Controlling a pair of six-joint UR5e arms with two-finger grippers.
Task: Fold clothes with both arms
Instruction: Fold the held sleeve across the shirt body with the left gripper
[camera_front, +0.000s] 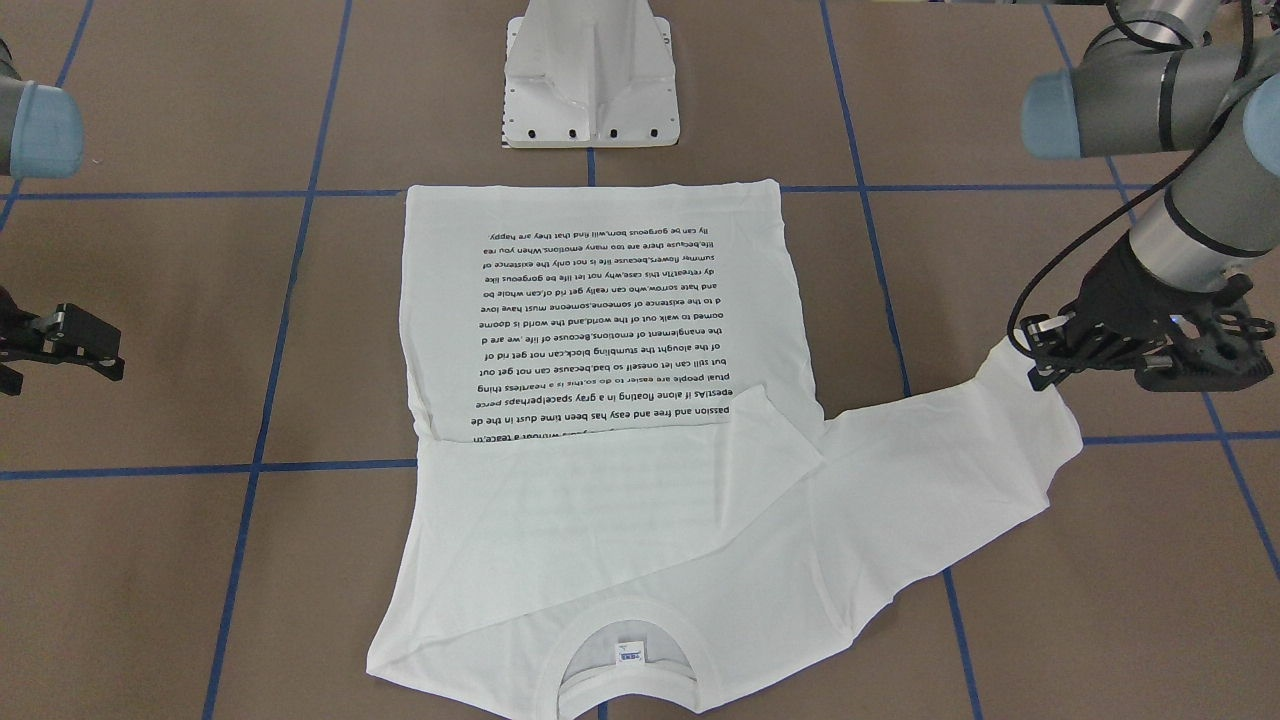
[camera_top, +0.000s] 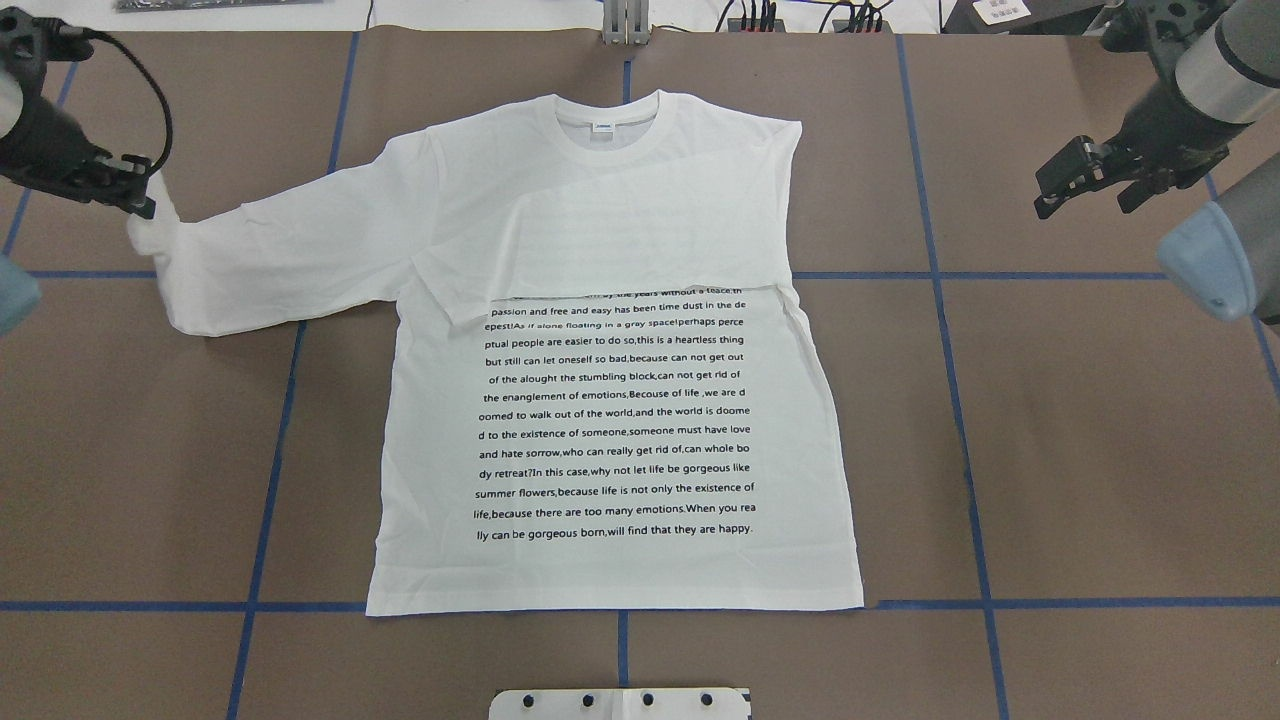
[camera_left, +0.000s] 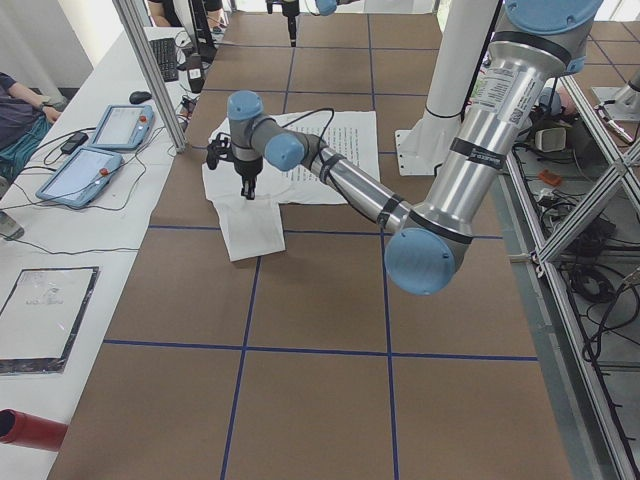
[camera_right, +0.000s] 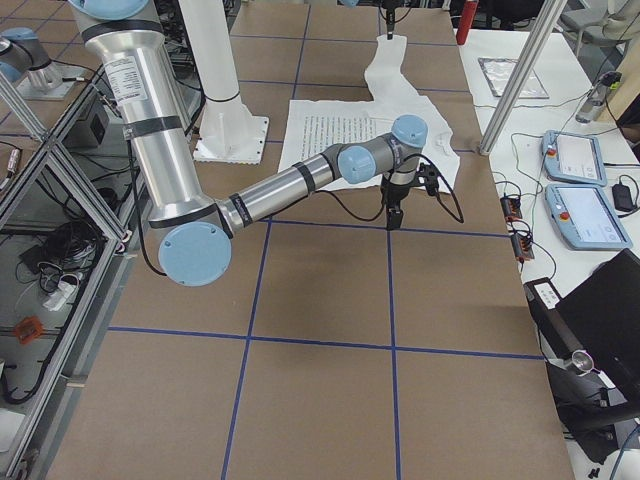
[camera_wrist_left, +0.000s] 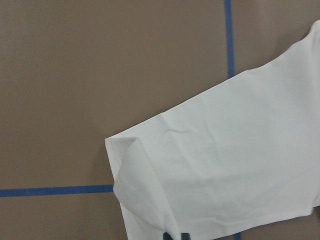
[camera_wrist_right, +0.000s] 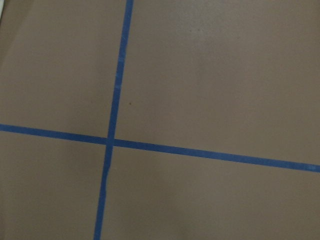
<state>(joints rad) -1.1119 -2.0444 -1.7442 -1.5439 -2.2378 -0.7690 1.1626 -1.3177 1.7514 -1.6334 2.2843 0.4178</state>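
Brown table surface (camera_top: 1100, 450) carries a grid of blue tape lines (camera_top: 270, 460). At the far left, the left gripper (camera_top: 138, 195) is clamped on the cuff of the left sleeve (camera_top: 290, 250). The left wrist view shows its fingertips (camera_wrist_left: 176, 235) pressed together on the white fabric. The cuff end is lifted and curled. The rest of the sleeve lies flat, stretching left from the shoulder.

The white long-sleeved T-shirt (camera_top: 620, 560) lies face up in the centre of the table. Its ribbed collar (camera_top: 655, 108) and neck label (camera_top: 604, 127) are on the far side. Its hem is on the near side, close to the white pedestal base (camera_top: 620, 704). The other sleeve (camera_top: 640, 250) is folded across the chest. Its lower edge covers the top line of the black text block (camera_top: 615, 420). The body of the shirt lies flat.

At the far right, the right gripper (camera_top: 1050, 190) hangs well apart from the shirt, above bare table. Its jaws appear spread and hold nothing. The right wrist view shows only brown surface and a crossing of tape lines.
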